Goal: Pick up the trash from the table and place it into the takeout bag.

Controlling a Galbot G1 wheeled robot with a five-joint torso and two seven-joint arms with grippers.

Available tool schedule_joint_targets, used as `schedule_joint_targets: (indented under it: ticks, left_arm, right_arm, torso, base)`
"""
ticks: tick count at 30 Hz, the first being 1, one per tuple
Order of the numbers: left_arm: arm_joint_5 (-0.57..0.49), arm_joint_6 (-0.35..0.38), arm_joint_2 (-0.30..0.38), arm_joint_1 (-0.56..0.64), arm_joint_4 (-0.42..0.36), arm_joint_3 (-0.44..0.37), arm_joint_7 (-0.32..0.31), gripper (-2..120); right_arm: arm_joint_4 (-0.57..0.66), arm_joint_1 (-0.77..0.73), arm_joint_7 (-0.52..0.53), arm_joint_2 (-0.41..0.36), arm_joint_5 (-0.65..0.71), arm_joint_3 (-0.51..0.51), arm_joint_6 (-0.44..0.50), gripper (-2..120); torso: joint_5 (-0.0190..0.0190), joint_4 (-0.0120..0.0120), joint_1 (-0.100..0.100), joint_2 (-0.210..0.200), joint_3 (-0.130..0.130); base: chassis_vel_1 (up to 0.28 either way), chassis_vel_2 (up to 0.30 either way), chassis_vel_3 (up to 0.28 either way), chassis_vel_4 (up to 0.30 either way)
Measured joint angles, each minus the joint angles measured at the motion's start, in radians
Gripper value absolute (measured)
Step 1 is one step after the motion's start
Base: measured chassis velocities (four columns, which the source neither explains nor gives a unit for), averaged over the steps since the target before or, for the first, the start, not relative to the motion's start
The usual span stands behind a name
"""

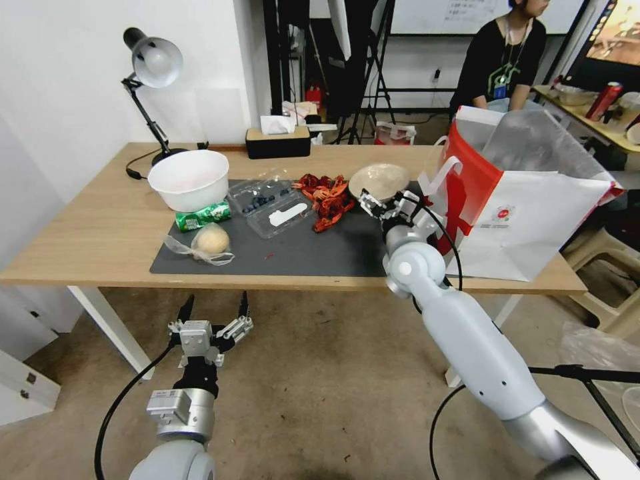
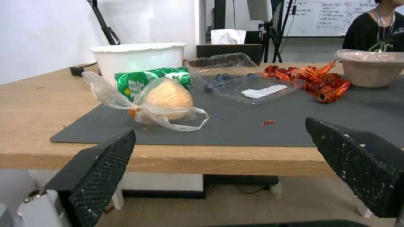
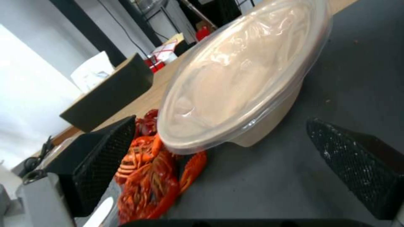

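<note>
Trash lies on the dark mat (image 1: 300,257) of the table (image 1: 87,227): a white bowl (image 1: 190,179), a green can (image 1: 203,215), a bagged bun (image 1: 210,241), a clear clamshell (image 1: 270,203), red shells (image 1: 327,195) and a lidded beige bowl (image 1: 379,180). The takeout bag (image 1: 527,213) stands open at the table's right end. My right gripper (image 1: 387,200) is open just in front of the beige bowl (image 3: 235,75), beside the red shells (image 3: 151,176). My left gripper (image 1: 213,313) hangs open below the table's front edge, facing the bagged bun (image 2: 166,101) and green can (image 2: 143,80).
A desk lamp (image 1: 153,63) and a black tissue box (image 1: 277,140) stand along the back of the table. Behind the bag a person sits by a smaller table with a red can (image 1: 605,100). A beige stool (image 1: 610,267) is at the right.
</note>
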Motion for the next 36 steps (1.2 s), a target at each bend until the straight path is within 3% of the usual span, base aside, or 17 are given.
schedule_joint_targets:
  ticks: [13, 18, 20, 21, 23, 30, 36]
  left_arm:
    - [0.007, 0.000, 0.000, 0.008, 0.001, 0.003, 0.000, 100]
    - [0.010, -0.001, 0.000, 0.012, 0.001, 0.006, 0.000, 100]
    - [0.010, -0.001, 0.000, 0.012, 0.001, 0.006, 0.000, 100]
    - [0.010, -0.002, 0.000, 0.013, 0.001, 0.007, 0.000, 100]
    - [0.010, -0.002, 0.000, 0.014, 0.001, 0.007, 0.001, 100]
    - [0.011, -0.014, 0.000, 0.021, 0.000, 0.007, 0.001, 100]
    - [0.016, -0.016, 0.000, 0.022, 0.000, 0.011, 0.002, 100]
  right_arm:
    - [-0.104, 0.045, -0.011, 0.042, 0.013, 0.023, 0.000, 92]
    - [-0.134, 0.060, -0.018, 0.061, 0.013, 0.033, -0.004, 68]
    - [-0.135, 0.061, -0.018, 0.062, 0.013, 0.033, -0.004, 68]
    - [-0.141, 0.064, -0.019, 0.064, 0.012, 0.033, -0.005, 58]
    - [-0.143, 0.065, -0.019, 0.065, 0.011, 0.033, -0.005, 56]
    - [-0.150, 0.064, -0.020, 0.065, 0.007, 0.039, -0.006, 24]
    - [-0.134, 0.053, -0.022, 0.052, 0.006, 0.048, -0.006, 6]
  torso:
    - [0.0001, 0.0000, 0.000, 0.000, 0.000]
    - [0.0000, 0.0000, 0.000, 0.000, 0.000]
    - [0.0000, 0.0000, 0.000, 0.000, 0.000]
    - [0.0001, 0.0000, 0.000, 0.000, 0.000]
    - [0.0000, 0.0000, 0.000, 0.000, 0.000]
    - [0.0001, 0.0000, 0.000, 0.000, 0.000]
    - [0.0002, 0.0001, 0.000, 0.000, 0.000]
  base:
    - [0.000, 0.000, 0.000, 0.000]
    - [0.000, 0.000, 0.000, 0.000]
    - [0.000, 0.000, 0.000, 0.000]
    - [0.000, 0.000, 0.000, 0.000]
    - [0.000, 0.000, 0.000, 0.000]
    - [0.000, 0.000, 0.000, 0.000]
    - [0.000, 0.000, 0.000, 0.000]
